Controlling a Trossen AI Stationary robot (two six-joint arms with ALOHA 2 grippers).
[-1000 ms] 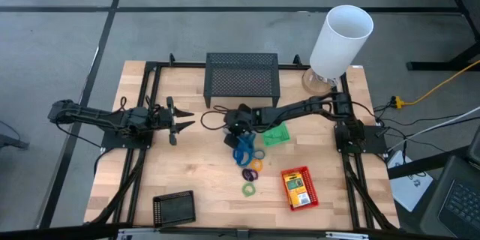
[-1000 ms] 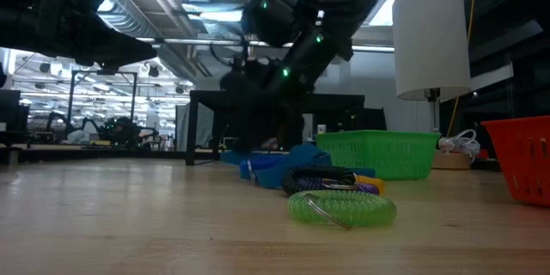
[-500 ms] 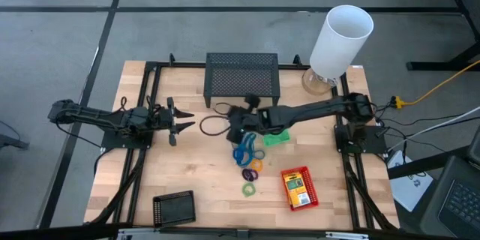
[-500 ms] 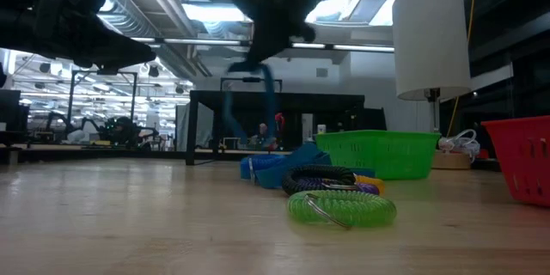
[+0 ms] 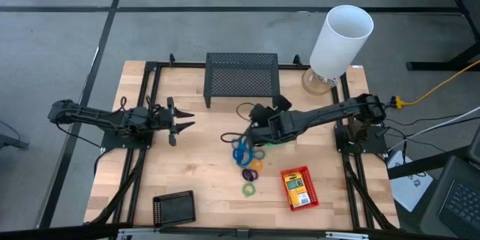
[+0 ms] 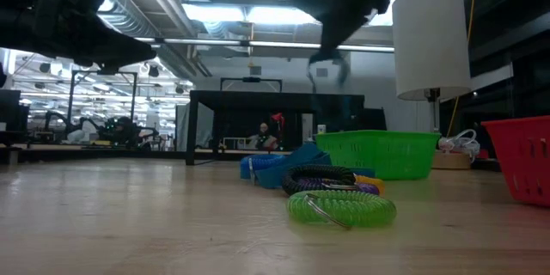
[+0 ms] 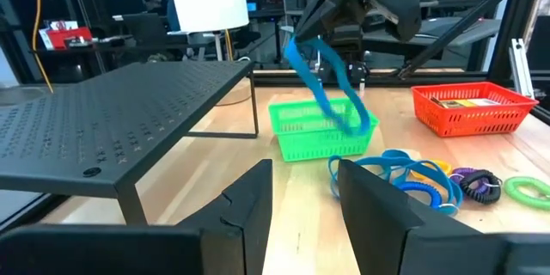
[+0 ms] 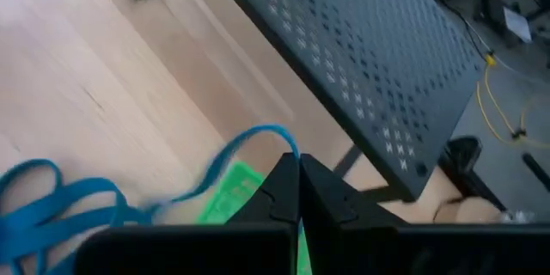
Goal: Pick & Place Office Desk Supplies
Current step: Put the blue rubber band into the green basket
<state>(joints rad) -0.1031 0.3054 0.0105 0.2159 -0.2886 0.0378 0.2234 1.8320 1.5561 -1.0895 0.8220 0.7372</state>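
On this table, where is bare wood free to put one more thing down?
Bare wood lies between the black basket and the coiled rings, and below the left gripper. It is crowded around the blue bands, green basket and red basket.

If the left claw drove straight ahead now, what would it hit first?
Probably the right claw holding the blue band, then the green basket behind it. The left claw points that way, though depth is uncertain.
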